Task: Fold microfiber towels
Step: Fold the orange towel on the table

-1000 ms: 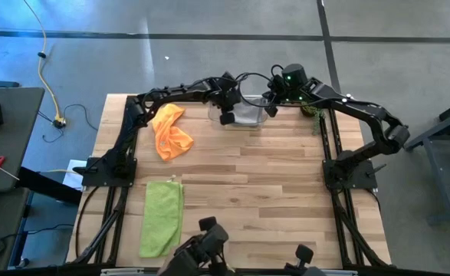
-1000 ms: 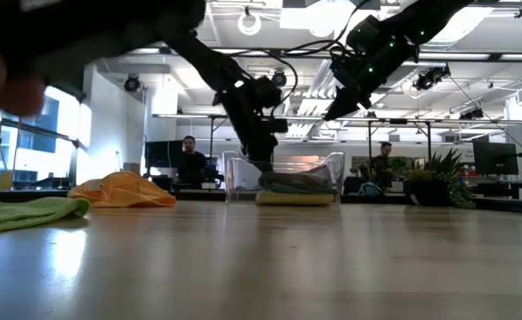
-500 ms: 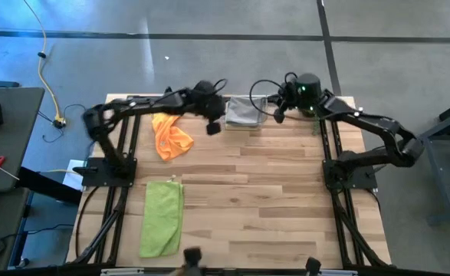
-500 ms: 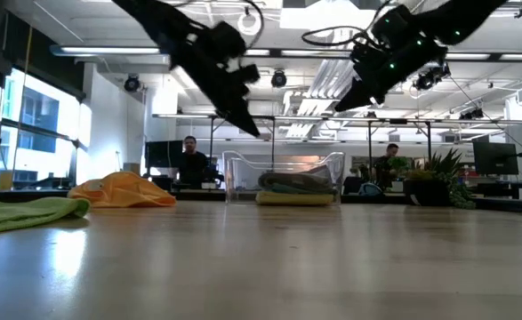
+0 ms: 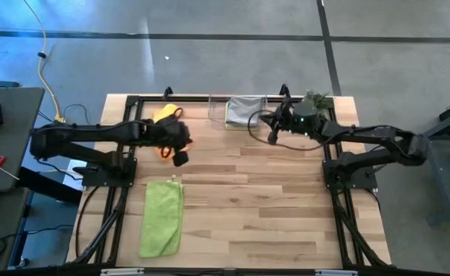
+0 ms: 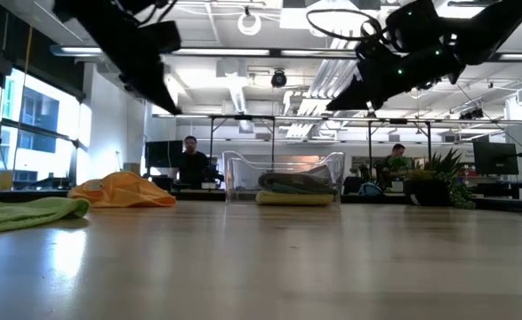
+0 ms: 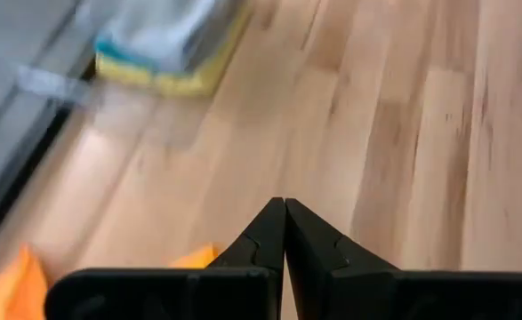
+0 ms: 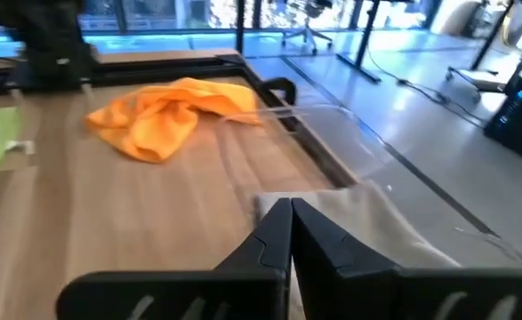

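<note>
Right, nearest to me on the wooden surface [image 5: 270, 199] lies the lime green towel [image 5: 162, 218], folded into a long strip, well on the near side of the clear plastic bin [image 5: 240, 112] and off toward the left arm's side. Farther in, I have the left hand [image 5: 180, 156] hanging above the surface, its fingers [image 7: 285, 233] pressed together with nothing between them; it sits at the edge of the orange towel [image 5: 165, 123], which is crumpled in a heap just beside the bin on that same side. On the bin's other side I see the right hand [image 5: 270, 135] in the air, close to the bin's corner, also closed tight and empty. Against the far edge stands the bin itself, and inside it I make out a stack: the grey towel [image 5: 242, 109] on top, the yellow towel [image 6: 294, 198] at the bottom.
</note>
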Robot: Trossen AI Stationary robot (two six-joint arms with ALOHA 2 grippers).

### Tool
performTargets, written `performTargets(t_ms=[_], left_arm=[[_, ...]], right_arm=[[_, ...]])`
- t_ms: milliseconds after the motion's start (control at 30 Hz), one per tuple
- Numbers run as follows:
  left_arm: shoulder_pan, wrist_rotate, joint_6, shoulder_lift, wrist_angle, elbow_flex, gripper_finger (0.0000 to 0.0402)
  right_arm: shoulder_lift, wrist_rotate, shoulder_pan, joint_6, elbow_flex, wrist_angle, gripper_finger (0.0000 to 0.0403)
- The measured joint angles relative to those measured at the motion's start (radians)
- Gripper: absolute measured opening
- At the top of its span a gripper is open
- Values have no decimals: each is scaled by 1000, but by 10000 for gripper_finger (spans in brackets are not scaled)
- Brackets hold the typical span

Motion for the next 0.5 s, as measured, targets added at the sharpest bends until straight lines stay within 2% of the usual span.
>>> performTargets(t_ms=[200, 300, 400, 500], left_arm=[[-55, -53, -111, -28, -177, -10, 24], [-42, -37, -109, 23, -185, -10, 48], [-23, 38, -86, 71, -185, -10, 76], [-3, 3, -41, 112, -195, -10, 105]], right_arm=[[4, 11, 120, 0, -16, 26, 0], [4, 13, 167, 0, -16, 40, 0], [4, 57, 205, -4, -16, 49, 0], [5, 82, 222, -4, -16, 44, 0]])
